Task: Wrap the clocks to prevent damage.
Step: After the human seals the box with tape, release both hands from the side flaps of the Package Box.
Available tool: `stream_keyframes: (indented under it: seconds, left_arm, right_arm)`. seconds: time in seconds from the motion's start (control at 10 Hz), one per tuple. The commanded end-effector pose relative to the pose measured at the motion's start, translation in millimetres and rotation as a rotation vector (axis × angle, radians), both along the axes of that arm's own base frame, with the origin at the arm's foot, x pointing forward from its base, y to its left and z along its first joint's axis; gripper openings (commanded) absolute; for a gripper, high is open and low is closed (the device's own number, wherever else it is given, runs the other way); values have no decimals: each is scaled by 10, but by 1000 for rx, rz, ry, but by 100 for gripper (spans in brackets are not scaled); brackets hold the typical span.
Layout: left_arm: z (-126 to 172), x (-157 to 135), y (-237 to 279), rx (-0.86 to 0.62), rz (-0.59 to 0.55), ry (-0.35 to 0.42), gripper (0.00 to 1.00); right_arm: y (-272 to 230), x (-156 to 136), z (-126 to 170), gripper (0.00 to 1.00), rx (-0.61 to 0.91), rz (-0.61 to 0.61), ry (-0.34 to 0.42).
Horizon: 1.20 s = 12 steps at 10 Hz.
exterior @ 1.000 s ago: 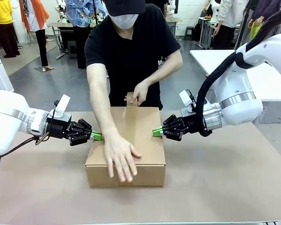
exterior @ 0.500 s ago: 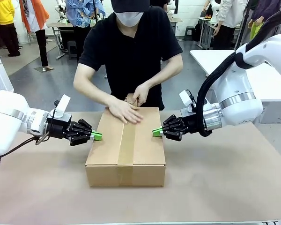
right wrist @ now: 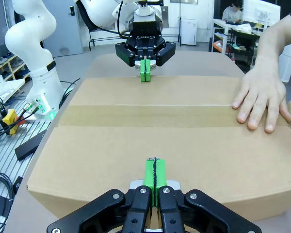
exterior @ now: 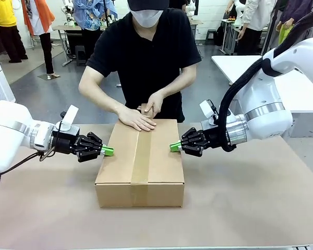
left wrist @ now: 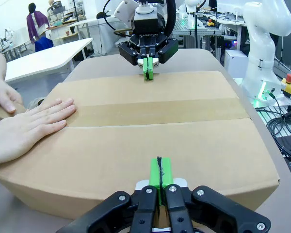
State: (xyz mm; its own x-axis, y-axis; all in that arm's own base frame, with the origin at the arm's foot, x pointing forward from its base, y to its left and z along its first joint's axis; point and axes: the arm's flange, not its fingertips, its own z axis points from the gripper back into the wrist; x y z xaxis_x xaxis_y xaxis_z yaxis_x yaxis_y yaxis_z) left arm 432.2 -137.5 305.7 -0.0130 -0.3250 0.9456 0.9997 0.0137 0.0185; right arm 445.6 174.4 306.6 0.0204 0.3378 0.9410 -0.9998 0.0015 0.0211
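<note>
Both tools, left [exterior: 108,151] and right [exterior: 174,147], pressed together, brace the taped cardboard box [exterior: 141,161] while a hand [exterior: 137,119] flattens its top.

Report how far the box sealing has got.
Done: the cardboard box is closed, with a tape strip along its top seam and down the near face. In hand: the person's hand presses the tape's far end, while the shut left gripper and right gripper brace the sides. Left: finishing the far end.

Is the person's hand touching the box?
Touching. The right wrist view shows the person's hand lying flat on the box top, its fingers across the tape.
</note>
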Motion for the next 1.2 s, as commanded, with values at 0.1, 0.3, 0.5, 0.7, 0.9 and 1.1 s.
stream_keyframes:
  seconds: [0.1,0.3,0.5,0.7,0.9,1.1]
  left_arm:
    - [-14,-1,-4,7,2,-1,0]
    - [-14,-1,-4,7,2,-1,0]
    - [-14,-1,-4,7,2,-1,0]
    - [-14,-1,-4,7,2,-1,0]
    - [-14,-1,-4,7,2,-1,0]
    - [-14,-1,-4,7,2,-1,0]
  right_arm:
    - [10,-9,-26,1,-6,-1,3]
    - [10,-9,-26,1,-6,-1,3]
    - [10,-9,-26,1,-6,-1,3]
    - [10,-9,-26,1,-6,-1,3]
    - [10,-9,-26,1,-6,-1,3]
    - [10,-9,-26,1,-6,-1,3]
